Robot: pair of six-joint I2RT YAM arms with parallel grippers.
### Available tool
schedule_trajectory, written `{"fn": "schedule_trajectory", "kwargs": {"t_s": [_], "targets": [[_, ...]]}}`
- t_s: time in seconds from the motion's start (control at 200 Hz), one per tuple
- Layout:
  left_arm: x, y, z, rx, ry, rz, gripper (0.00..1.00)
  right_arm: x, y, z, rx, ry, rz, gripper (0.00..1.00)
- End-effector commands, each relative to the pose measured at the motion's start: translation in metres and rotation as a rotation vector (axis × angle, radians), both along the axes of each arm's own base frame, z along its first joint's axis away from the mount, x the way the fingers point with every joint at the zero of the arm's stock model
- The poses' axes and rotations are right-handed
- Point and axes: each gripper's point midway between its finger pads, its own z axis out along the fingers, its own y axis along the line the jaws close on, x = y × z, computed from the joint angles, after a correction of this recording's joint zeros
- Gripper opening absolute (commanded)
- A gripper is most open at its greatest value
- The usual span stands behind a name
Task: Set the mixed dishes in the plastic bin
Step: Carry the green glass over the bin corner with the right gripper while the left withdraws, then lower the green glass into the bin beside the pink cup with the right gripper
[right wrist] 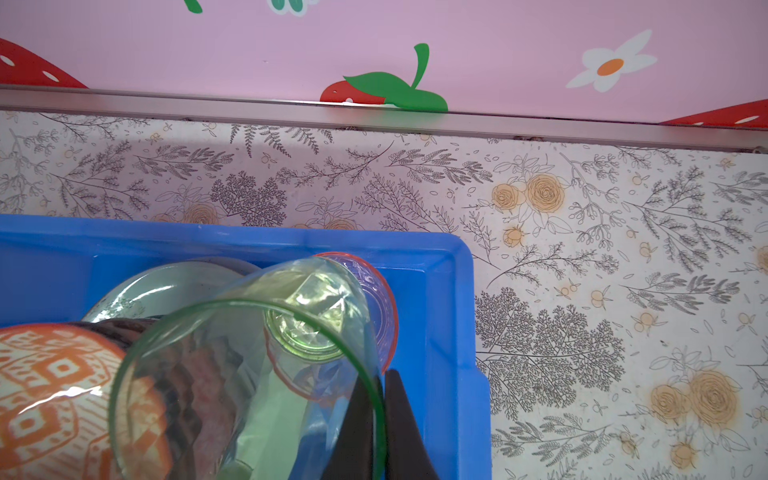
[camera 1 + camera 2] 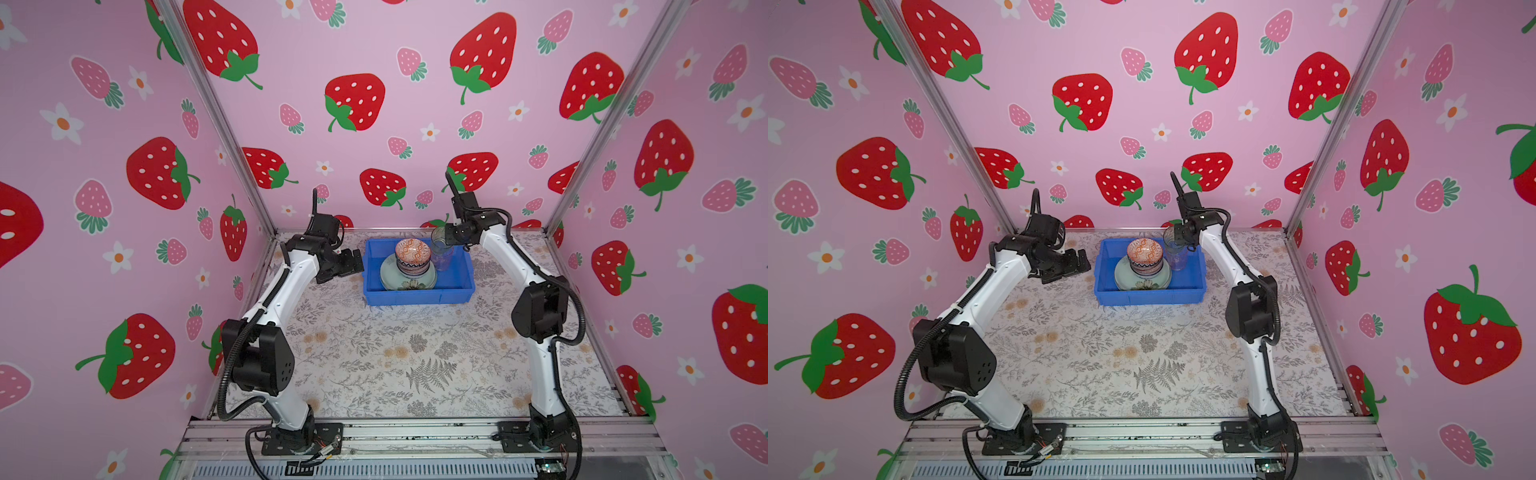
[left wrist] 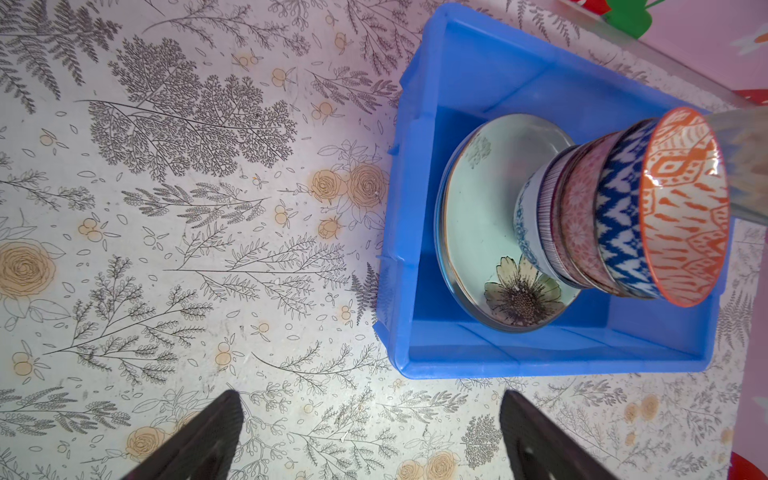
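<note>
Right wrist view: the right gripper [image 1: 380, 390] pinches the green glass [image 1: 257, 365] by its rim, tilting it above the pink glass [image 1: 378, 303] in the bin [image 1: 440, 316] corner, probably to nest them. Beside the bin, the left gripper [image 3: 371, 399] hangs wide open, empty.

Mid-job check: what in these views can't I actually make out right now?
Plates under the flower plate: left wrist view, covered by it and the bowl stack; count unclear.
Whether the green tumbler touches the pink tumbler: right wrist view, overlapping glass.
Right gripper: fingers cut off by the frame edge there; too small in both top views.
</note>
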Motion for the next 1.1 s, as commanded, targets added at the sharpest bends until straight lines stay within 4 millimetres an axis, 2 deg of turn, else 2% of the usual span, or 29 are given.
{"fn": "schedule_trajectory", "kwargs": {"t_s": [0.0,0.2,0.695,1.096], "targets": [[0.002,0.002,0.003,0.032,0.002,-0.01,0.99,0.005,-0.005,0.01,-0.001,-0.026,-0.028,0.0],[0.002,0.0,0.003,0.025,0.005,-0.015,0.99,0.006,-0.01,0.012,-0.025,-0.034,-0.039,0.0],[0.002,0.001,-0.002,0.031,0.019,-0.014,0.99,0.006,-0.009,-0.022,-0.061,0.04,-0.029,0.0],[0.002,0.0,-0.008,0.046,0.038,-0.019,0.99,0.014,-0.012,-0.037,-0.11,0.044,-0.039,0.0]]}}
